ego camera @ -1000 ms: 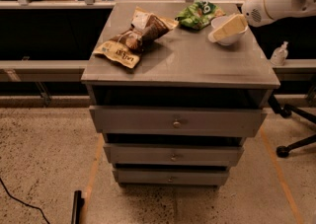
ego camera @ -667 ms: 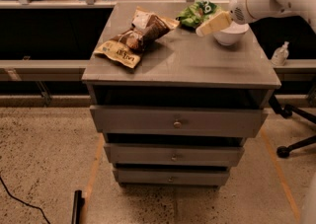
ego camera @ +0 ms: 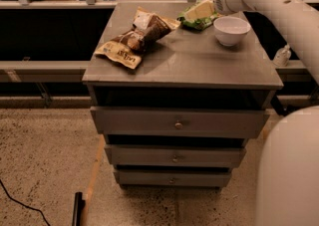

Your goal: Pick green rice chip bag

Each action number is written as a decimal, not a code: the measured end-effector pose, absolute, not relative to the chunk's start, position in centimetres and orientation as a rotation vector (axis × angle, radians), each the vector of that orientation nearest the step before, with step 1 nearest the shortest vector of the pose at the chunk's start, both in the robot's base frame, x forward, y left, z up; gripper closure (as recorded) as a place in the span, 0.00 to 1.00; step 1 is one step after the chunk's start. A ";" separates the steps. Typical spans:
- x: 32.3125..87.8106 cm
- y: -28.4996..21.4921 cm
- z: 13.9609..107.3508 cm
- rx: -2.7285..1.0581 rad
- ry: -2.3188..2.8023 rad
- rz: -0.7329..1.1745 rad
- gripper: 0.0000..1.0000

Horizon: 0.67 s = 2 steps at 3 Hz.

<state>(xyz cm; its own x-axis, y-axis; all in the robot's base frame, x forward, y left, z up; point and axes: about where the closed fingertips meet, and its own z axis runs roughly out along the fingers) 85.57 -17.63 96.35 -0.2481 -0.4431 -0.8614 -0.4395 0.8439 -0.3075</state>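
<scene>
Gripper: pale, at the end of the white arm that reaches in from the upper right. It hangs low over the rear right part of the cabinet top. Whether it is open or closed cannot be told.

Green rice chip bag: lies flat at the rear edge of the top, directly under the gripper and partly covered by it. Green shows along the near side and at both ends. Contact between the two cannot be told. The long axis runs roughly left to right along the rear edge, the right end a little farther back.

Governing relation: the bag sits beneath the gripper, so what remains appears to be a short descent and not a sideways reach. A grasp across the short side looks the likelier fit.

White bowl: just right of the bag and apart from it.

Brown snack bags: left of centre, well apart from the gripper.

Change from a second ago: the gripper stood over the bowl, then between bowl and bag, and is now above the bag. The bowl, now uncovered, and both sets of bags lie as before.
</scene>
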 end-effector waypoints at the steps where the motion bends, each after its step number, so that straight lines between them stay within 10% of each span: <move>1: 89.8 -16.8 94.7 -0.619 1.850 0.069 0.00; 2: 92.3 -16.9 94.0 -0.598 1.834 0.073 0.00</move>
<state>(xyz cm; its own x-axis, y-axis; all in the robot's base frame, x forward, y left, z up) 92.32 -16.95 93.96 -0.2224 -0.3627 -0.9050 -0.4332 0.8683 -0.2416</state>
